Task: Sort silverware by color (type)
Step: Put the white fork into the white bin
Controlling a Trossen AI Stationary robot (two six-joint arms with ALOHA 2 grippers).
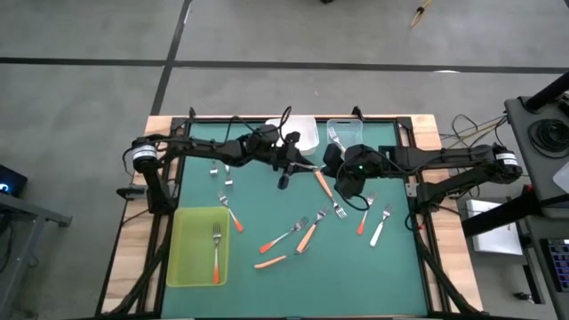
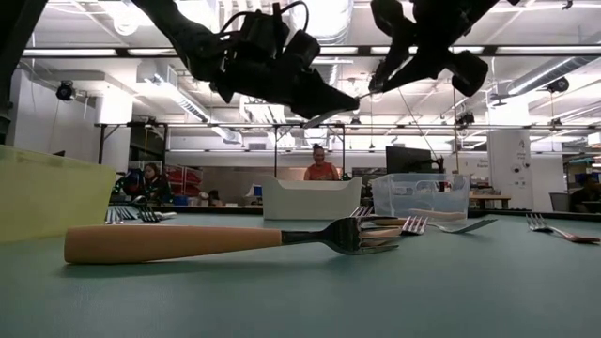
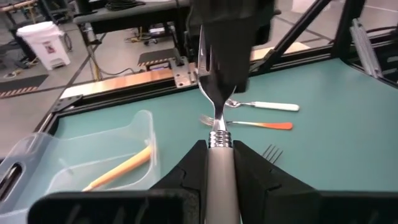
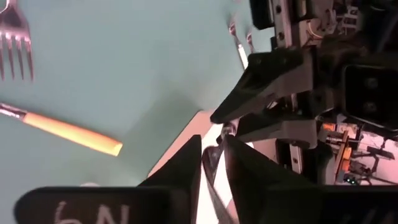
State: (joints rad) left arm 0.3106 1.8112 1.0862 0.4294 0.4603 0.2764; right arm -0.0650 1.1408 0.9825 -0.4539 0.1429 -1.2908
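Observation:
A fork with a white handle and silver tines hangs in the air over the table's far middle, between my two grippers. My left gripper, reaching in from the table's left, is shut on its handle. My right gripper comes from the right and stands with a narrow gap around the tine end. In the high view the two grippers meet in front of the white tray and the clear tray. My left gripper pinches the fork's white handle between its two fingers, close to the metal neck. The fingers lie along the handle, nearly level, coming from the table's left. The fork is lifted clear, its tines pointing away toward my right gripper. My right gripper's fingers flank the tines; I cannot tell whether they touch.
The yellow-green tray at the near left holds a red-orange fork. The clear tray holds a light orange fork. Several forks lie loose on the green mat, one light orange fork right below the grippers.

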